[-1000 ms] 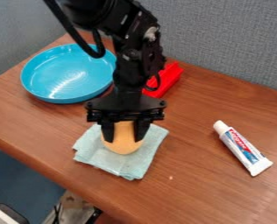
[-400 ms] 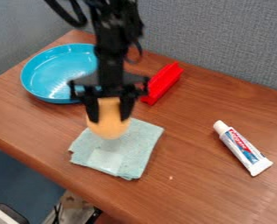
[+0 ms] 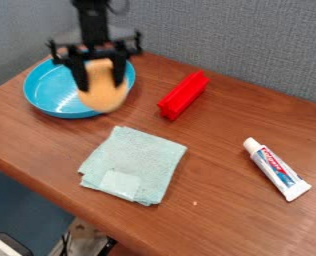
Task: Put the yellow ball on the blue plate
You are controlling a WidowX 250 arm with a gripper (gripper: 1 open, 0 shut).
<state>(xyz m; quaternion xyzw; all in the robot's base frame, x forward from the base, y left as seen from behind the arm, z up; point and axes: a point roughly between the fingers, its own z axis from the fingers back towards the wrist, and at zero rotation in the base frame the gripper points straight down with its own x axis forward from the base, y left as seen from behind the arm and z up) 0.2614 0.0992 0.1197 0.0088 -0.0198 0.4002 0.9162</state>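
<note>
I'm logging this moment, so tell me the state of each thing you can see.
Gripper: shut on the orange-yellow egg-shaped ball, above the plate.
Turquoise-blue round plastic plate: upright, nothing resting in it.
Pale teal square cloth: lying flat, bare.
Red block: lying flat.
White toothpaste tube: lying flat.

- A pale teal cloth (image 3: 133,165) lies flat on the wooden table (image 3: 228,130), near its front edge.
- A red block (image 3: 184,94) lies behind the cloth, apart from it.
- A white toothpaste tube (image 3: 276,168) lies to the right, well apart from both.
</note>
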